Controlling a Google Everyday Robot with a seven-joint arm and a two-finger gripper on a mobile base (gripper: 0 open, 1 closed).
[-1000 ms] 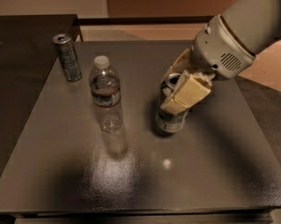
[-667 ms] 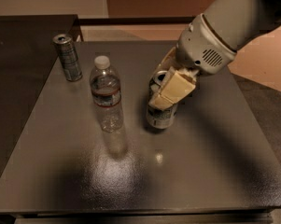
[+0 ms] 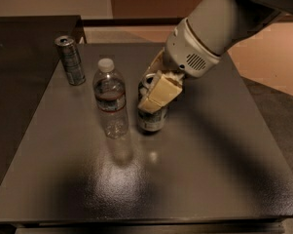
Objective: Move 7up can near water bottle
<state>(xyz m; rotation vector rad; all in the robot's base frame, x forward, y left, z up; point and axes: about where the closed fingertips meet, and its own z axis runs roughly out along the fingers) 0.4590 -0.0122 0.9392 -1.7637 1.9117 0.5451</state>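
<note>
The end effector [image 3: 149, 92] is in the middle of the table [image 3: 199, 174]. It is closed on the 7up can [image 3: 152, 121] w/ one pale finger [image 3: 160, 91] across the front of the can & the other behind it, near the top rim. So it has hold of the can up high. The big white arm [image 3: 219, 28] comes in from the top right.

The 7up can is held up straight, just beside the water bottle [image 3: 109, 104], on the bottle's right side. There is a thin gap between them, not touching. The can's bottom is either down on the table or a little above it; can't tell which.

The water bottle also stands up, w/ its white cap on. A slim dark can [image 3: 70, 60] stands far off at the back left corner & has no part in this.

How the can will handle, my guess:
- It's metal, thin & smooth, so it can slip in the pads. It can dent if squeezed too hard.
- It looks light. If empty, it tips easy.
- Best hold is on the round sides, near the middle or upper part, fingers on opposite sides. That's approx. where the hold is now.
- The bottle is tall & thin, so a bump would knock it over. Let go soft & pull up and away to the right.

The job looks nearly done, b/c the can is already close to the bottle.
</note>
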